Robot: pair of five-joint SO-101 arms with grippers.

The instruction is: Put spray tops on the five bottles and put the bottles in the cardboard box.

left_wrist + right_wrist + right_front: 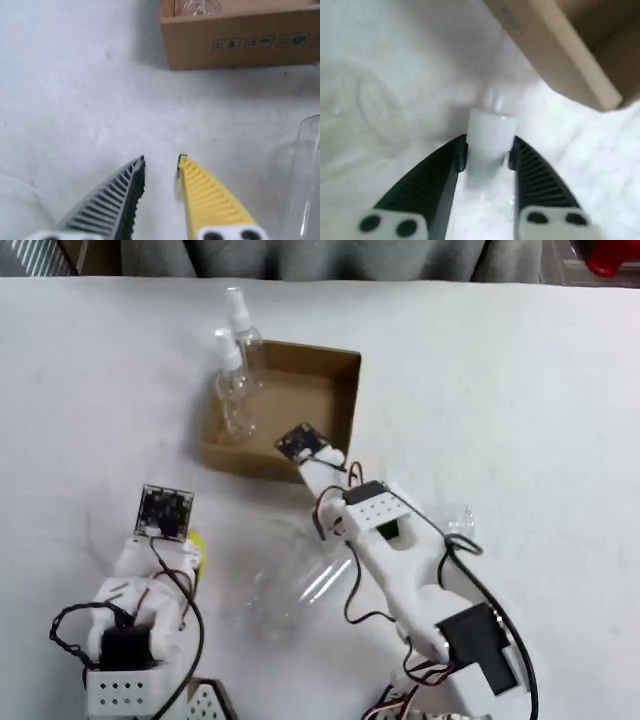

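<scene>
High view frames a white worktop (500, 370) on which a brown open-topped cardboard box (352, 390) is set toward the middle of the far edge. A clear plastic bottle with a white spray top (237, 395) is seen standing upright in the box's near-left corner. A second clear capped bottle (241, 320) is seen just behind it; whether this one stands inside the box or beyond its wall cannot be told. A clear plastic bottle lying on its side (290, 585) is seen on the worktop between the two arms, nearer the near edge.

The right arm is stretched from the near-right part of the worktop to the box's near wall. In the right wrist view the right gripper (487, 145) is clamped on a white cylindrical spray top (490, 132), which is held between the two black fingers, low over the worktop and just beside a corner of the box (555, 50).

The left arm is placed near the near-left corner. In the left wrist view the left gripper (161, 160) is spread, its grey finger and yellow finger apart with bare worktop between them. The box (240, 42) is seen well ahead of it.
</scene>
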